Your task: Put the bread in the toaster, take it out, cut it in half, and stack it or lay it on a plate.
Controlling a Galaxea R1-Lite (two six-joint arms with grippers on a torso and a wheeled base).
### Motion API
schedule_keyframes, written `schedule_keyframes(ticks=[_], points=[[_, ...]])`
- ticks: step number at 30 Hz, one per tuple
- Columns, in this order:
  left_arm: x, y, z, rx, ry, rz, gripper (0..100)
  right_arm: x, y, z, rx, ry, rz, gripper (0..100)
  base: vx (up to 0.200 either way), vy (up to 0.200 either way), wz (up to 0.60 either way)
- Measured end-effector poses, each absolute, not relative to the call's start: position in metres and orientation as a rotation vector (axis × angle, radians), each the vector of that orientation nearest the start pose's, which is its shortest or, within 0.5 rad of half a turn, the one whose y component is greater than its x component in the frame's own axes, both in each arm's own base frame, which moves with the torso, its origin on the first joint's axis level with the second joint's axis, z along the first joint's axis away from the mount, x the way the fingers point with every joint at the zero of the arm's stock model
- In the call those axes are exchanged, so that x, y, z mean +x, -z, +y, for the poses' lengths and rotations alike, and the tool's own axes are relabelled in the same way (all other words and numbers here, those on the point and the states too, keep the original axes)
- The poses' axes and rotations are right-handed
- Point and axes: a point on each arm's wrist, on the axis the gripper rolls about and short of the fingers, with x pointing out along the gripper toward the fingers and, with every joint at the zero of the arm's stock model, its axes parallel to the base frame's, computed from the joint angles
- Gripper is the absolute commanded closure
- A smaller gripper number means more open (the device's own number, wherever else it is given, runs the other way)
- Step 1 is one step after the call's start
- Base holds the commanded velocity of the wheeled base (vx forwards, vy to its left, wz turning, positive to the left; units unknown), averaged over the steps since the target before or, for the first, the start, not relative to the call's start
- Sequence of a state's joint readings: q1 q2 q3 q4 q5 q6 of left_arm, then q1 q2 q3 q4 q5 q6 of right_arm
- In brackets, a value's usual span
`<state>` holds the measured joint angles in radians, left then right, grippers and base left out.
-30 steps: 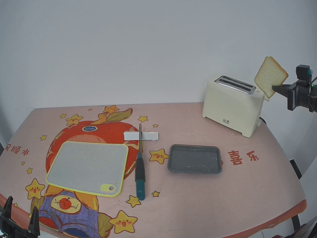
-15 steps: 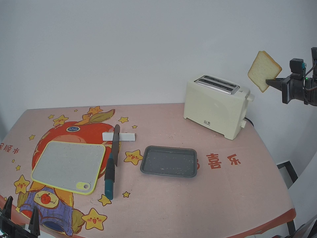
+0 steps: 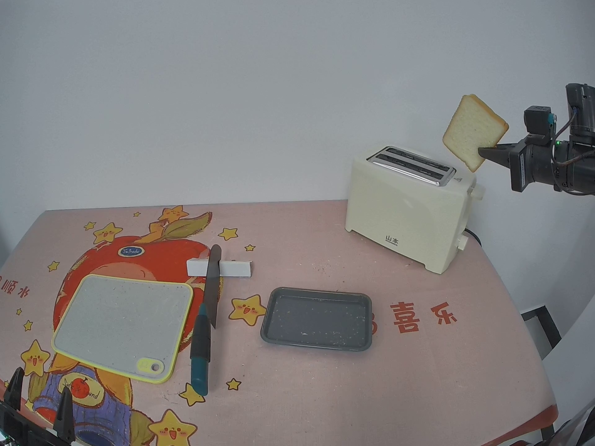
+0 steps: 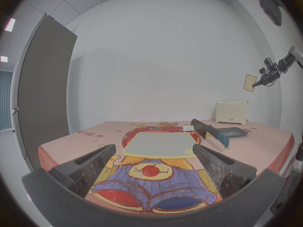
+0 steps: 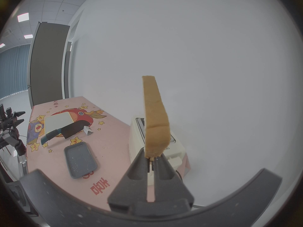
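A slice of bread (image 3: 473,131) hangs in the air, pinched at its lower corner by my right gripper (image 3: 484,152), which is shut on it. It sits above and just right of the cream toaster (image 3: 409,209), whose two slots (image 3: 411,164) face up. In the right wrist view the bread (image 5: 154,117) stands edge-on above the shut gripper (image 5: 151,159), with the toaster (image 5: 159,145) below. My left gripper (image 4: 154,153) is open and holds nothing, low at the table's front left corner (image 3: 37,402). A knife (image 3: 205,323) lies beside the cutting board (image 3: 123,323). The dark tray (image 3: 317,318) sits mid-table.
A small white knife rest (image 3: 219,269) props up the knife's blade. The toaster's cord (image 3: 476,238) runs off behind its right end. The pink printed table (image 3: 434,367) has bare room at the front right; a white wall stands close behind.
The head camera has shifted, so the whole scene slid left. My right gripper has carried the bread left, closer to the toaster's top. The left gripper stays put.
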<state>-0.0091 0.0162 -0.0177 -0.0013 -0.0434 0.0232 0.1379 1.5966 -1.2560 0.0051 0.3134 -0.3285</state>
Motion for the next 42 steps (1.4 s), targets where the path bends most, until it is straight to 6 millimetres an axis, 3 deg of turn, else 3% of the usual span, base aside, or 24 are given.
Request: schedule_keyframes(ticks=[15, 42], points=[[-0.023, -0.081, -0.001, 0.023, 0.053, -0.003, 0, 0.321, -0.266, 0.053, -0.295, -0.589, 0.284, 100, 0.000, 0.000, 0.00], [-0.023, -0.081, -0.001, 0.023, 0.053, -0.003, 0, 0.355, -0.247, 0.069, -0.288, -0.672, 0.306, 100, 0.000, 0.000, 0.00]])
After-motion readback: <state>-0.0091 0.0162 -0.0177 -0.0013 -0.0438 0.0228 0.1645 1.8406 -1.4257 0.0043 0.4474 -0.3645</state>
